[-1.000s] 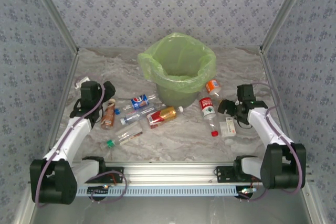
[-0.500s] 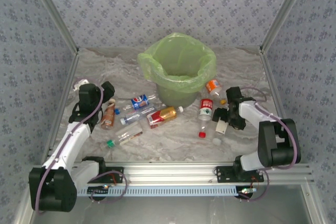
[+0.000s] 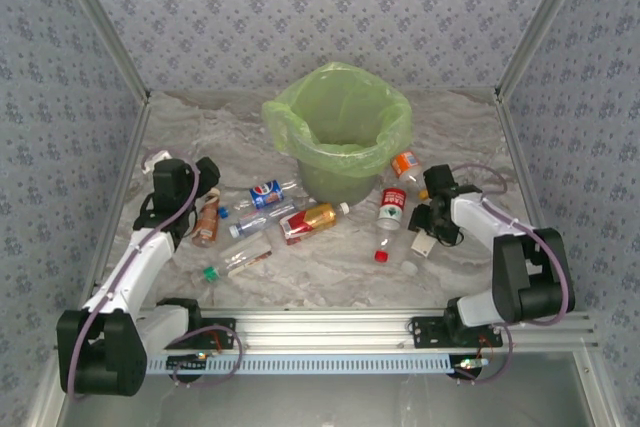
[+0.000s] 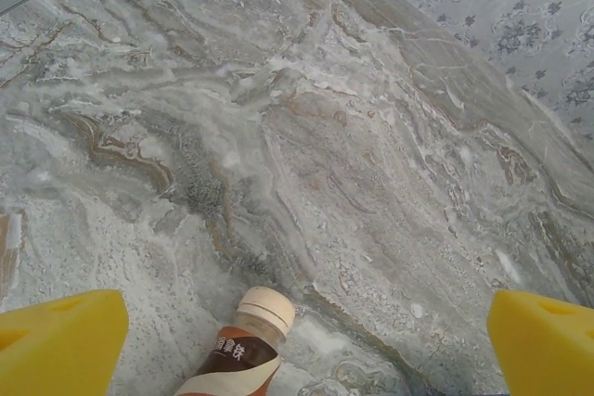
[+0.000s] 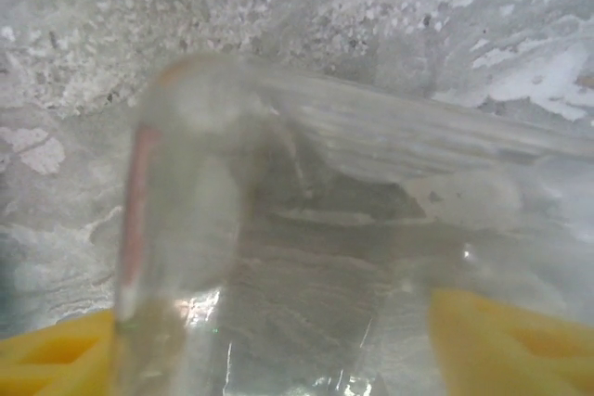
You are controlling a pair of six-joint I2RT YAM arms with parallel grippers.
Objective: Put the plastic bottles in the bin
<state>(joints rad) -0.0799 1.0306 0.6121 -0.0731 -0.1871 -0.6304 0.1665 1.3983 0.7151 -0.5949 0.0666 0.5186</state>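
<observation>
Right pincer [image 5: 274,359] is spread, its yellow pads either side of a crumpled clear plastic bottle [image 5: 306,192] lying between them. Squeezed, the thin slick wall may buckle and squirt free, or nudge the red-labelled bottle [image 3: 392,209] beside it; the round pale green bin [image 3: 300,127] stands well beyond.

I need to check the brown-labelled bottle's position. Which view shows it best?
Top external: the whole brown-labelled bottle lies on the table. Left wrist shows its cream cap and label top at the lower edge. Right wrist faces a clear bottle instead.
</observation>
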